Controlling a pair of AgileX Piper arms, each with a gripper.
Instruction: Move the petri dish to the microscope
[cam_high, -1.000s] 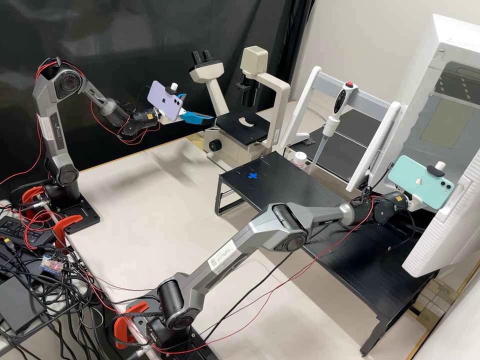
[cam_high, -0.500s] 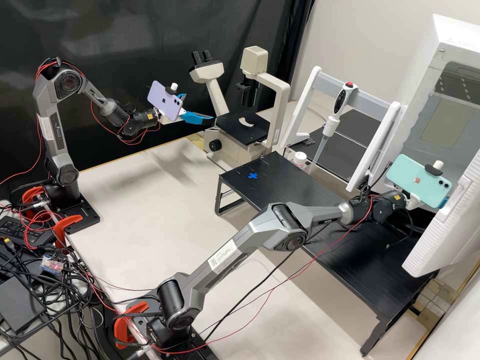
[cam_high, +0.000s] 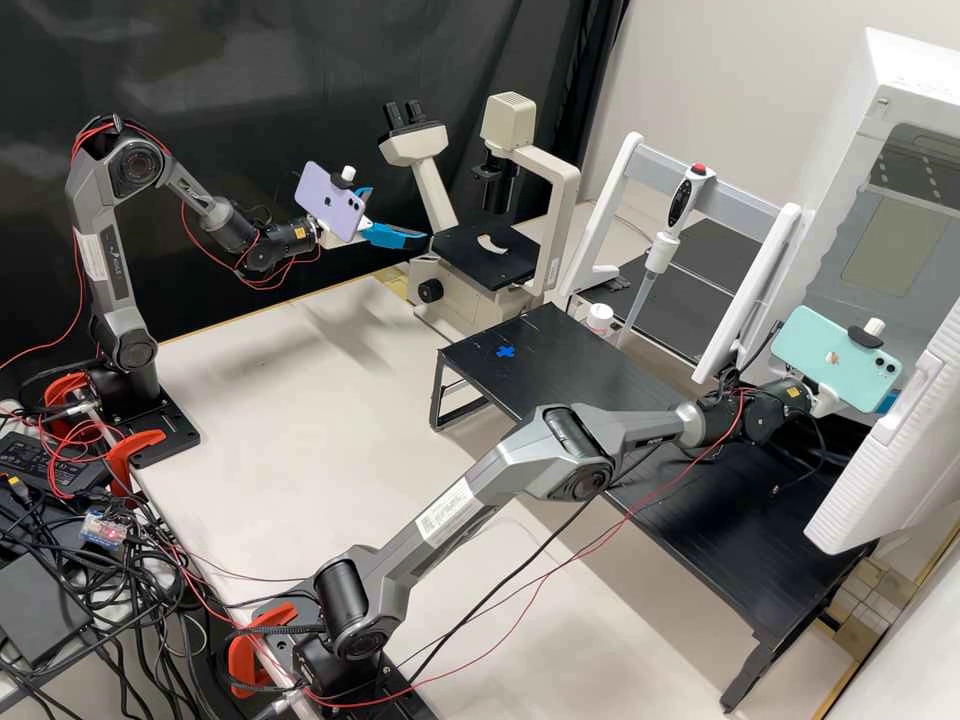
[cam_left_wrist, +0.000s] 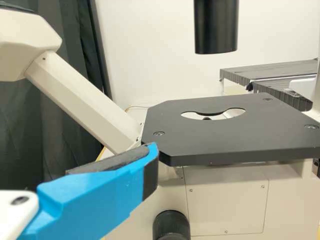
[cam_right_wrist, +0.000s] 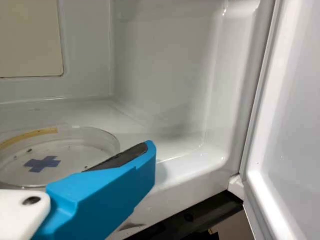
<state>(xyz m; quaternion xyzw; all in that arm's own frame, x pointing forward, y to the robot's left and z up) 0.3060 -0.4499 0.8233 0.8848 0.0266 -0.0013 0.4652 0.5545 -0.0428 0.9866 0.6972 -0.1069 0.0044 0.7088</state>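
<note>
So, around you, the high view shows the microscope (cam_high: 465, 300) at the far side of the bench, with a pipette (cam_high: 660, 250) hanging on its stand (cam_high: 745, 205) between it and the white microwave-style cabinet (cam_high: 900, 75). A white-capped bottle (cam_high: 600, 318) stands near the pipette tip, beside the black riser table (cam_high: 600, 380). Watch the cabinet's door (cam_high: 895, 445): it is swung open, right next to your right gripper (cam_high: 887, 403), and the cabinet's raised front lip (cam_right_wrist: 185, 172) lies near that gripper's blue finger. Your left gripper (cam_high: 398, 214) is held near the microscope's black stage (cam_left_wrist: 235, 137), its fingers spread, with a black barrel (cam_left_wrist: 216, 27) above the stage. Your petri dish (cam_right_wrist: 75, 150) sits flat on the cabinet floor, a blue cross (cam_right_wrist: 42, 164) showing through it. Your right gripper is spread apart and grips nothing; its dark pad (cam_right_wrist: 122, 157) is just beside the dish's rim, though you can't tell from here whether they touch.
</note>
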